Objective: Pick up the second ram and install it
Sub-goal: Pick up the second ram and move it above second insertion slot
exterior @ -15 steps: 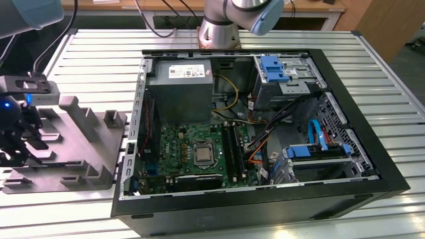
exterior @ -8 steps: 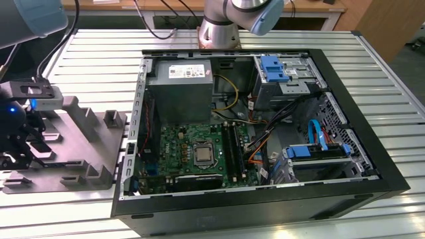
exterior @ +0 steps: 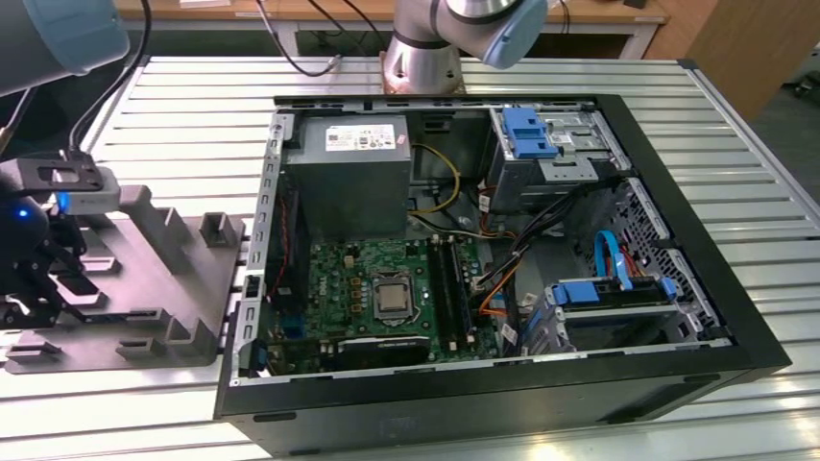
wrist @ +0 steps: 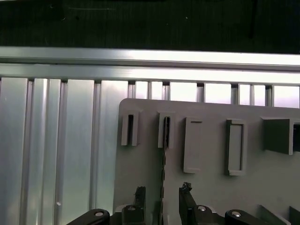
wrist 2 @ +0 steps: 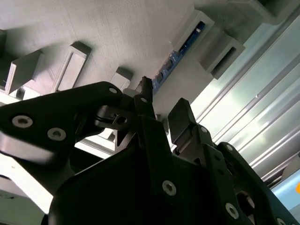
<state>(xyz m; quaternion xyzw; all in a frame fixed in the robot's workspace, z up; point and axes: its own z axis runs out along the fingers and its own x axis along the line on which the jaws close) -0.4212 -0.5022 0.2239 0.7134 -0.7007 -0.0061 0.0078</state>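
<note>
**Tool astride the second ram, nothing gripped yet**

My tool (wrist: 162,193) hangs low over the grey tray (wrist: 211,187). The tray lies near the counter (exterior: 717,125) edge at the exterior view's left, beside the open computer case (exterior: 513,399). The second ram (wrist: 163,159) stands on its edge in the tray's slotted tabs. In both wrist views the two fingers (wrist: 186,199) sit apart, one on each side of the stick, with a gap on both sides. Nothing is clamped.

What worries me from here:

- **Uneven closing:** the first finger to touch would shove the thin board sideways against its tab (wrist: 169,131), and it could flex or tip in the slot.
- **A crooked lift:** the stick's far end sits inside that narrow tab, so any pull that isn't straight could drag it there and twist the board in the grip.
- **An end grip:** the fingers look to reach only the near end of the stick, though I can't be sure from these angles. Held there, the free end could droop or swing on the way to the motherboard (exterior: 336,274), and a skewed stick would not meet its socket squarely
</note>
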